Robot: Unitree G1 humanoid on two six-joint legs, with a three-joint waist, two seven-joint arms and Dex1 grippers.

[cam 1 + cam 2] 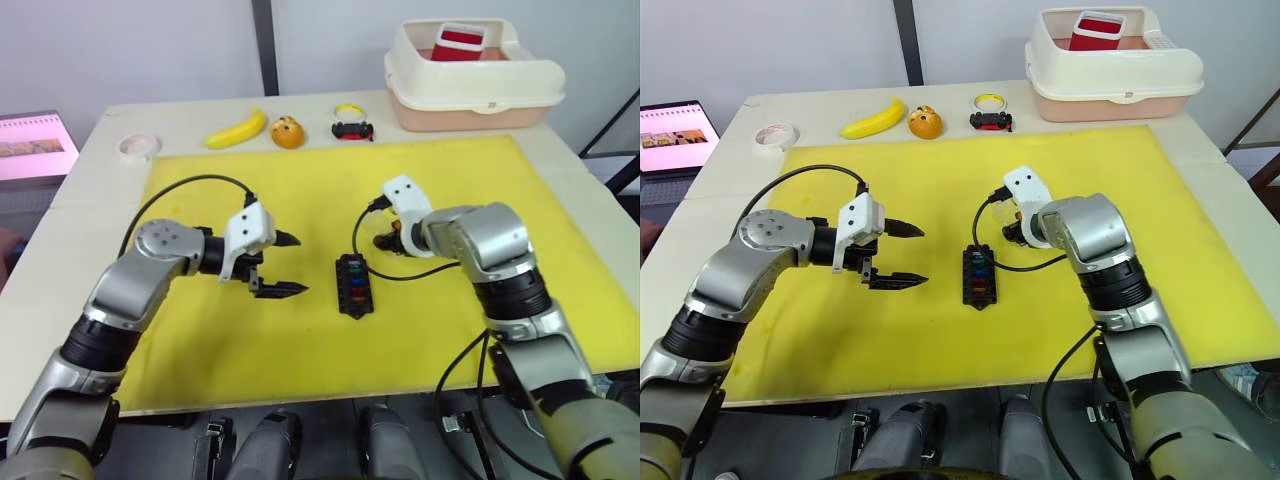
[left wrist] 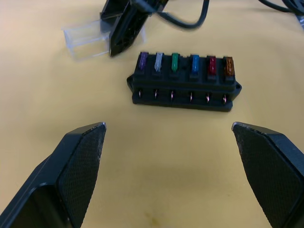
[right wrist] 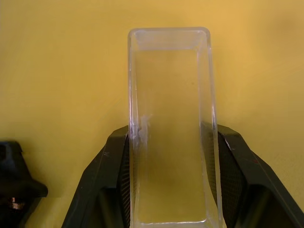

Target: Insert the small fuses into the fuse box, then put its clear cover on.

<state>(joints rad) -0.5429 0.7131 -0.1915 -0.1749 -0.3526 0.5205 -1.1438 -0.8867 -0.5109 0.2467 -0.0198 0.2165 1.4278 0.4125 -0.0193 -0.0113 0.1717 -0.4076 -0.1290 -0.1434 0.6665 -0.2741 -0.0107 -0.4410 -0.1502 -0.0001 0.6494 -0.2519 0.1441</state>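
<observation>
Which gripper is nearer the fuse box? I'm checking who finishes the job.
Right. The right gripper, holding the clear cover, sits just beyond the fuse box; the left gripper hovers open farther off on the box's other side.

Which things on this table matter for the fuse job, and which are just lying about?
Job: black rectangular fuse box; six coloured small fuses, seated; clear plastic cover, in right pincer.
Lying about: yellow banana; orange fruit; cream plastic tub; tape roll.
</observation>
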